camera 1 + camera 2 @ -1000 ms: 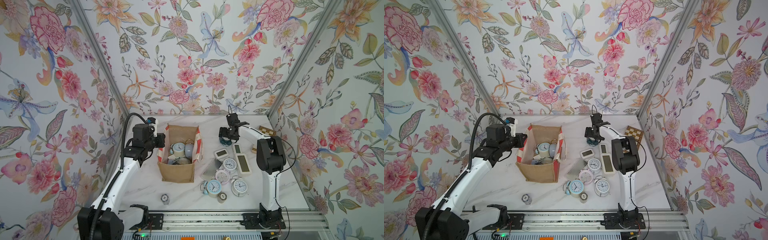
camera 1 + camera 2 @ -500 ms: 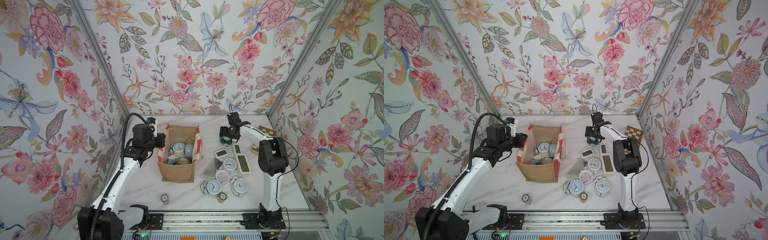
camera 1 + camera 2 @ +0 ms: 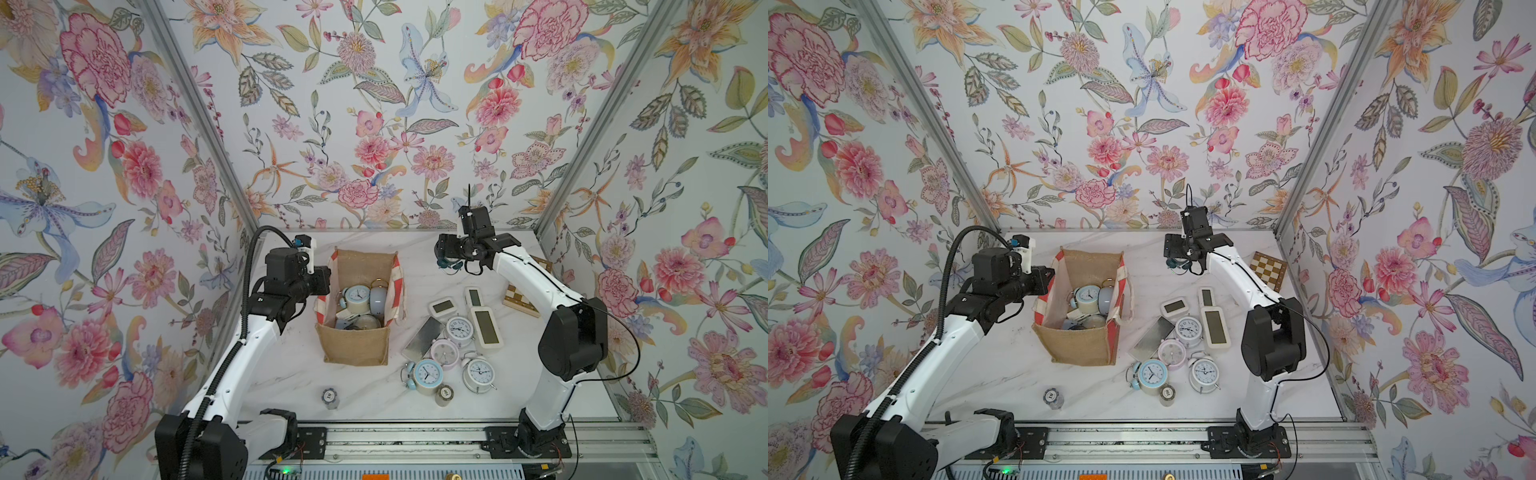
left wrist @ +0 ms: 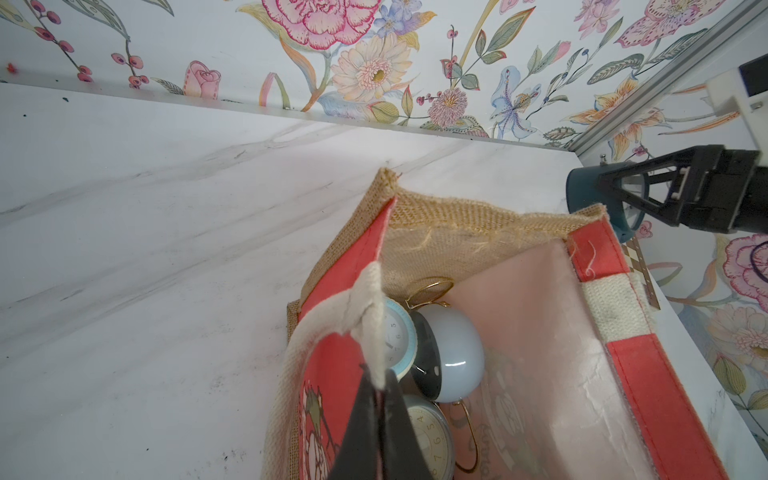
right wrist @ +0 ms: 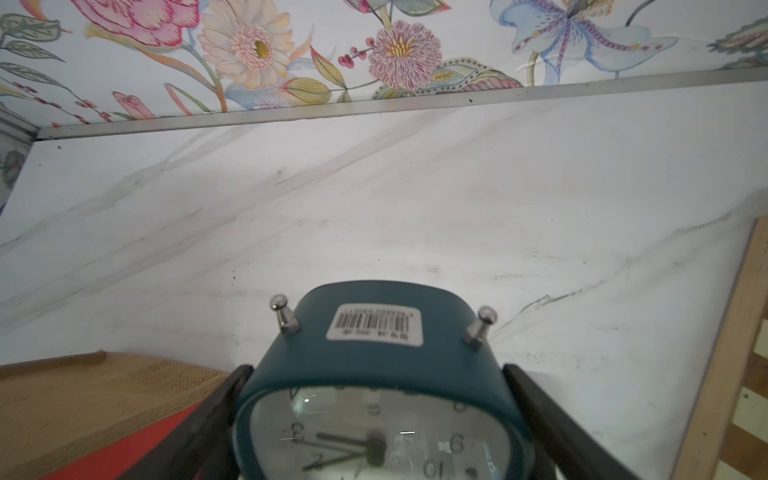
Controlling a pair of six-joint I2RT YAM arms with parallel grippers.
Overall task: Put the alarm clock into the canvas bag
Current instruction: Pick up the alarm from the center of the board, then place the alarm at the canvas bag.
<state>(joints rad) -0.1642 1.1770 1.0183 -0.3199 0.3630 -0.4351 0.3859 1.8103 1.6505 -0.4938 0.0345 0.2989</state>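
The right gripper (image 5: 374, 386) stands wide, its two black fingers (image 5: 226, 395) pressed against the sides of a dark teal alarm clock (image 5: 376, 353). The lower part of the dial is cut off at the frame edge. In both top views the clock is almost wholly hidden under this gripper. The canvas bag (image 3: 353, 347) stands beside and lower than it, toward the left arm, and the clock is not over its mouth. The left gripper (image 4: 376, 399) is pinched closed on the bag's white handle (image 4: 365, 303); its tips are hard to make out in both top views. Just past them, other clocks (image 4: 451, 357) lie inside the bag, partly covered.
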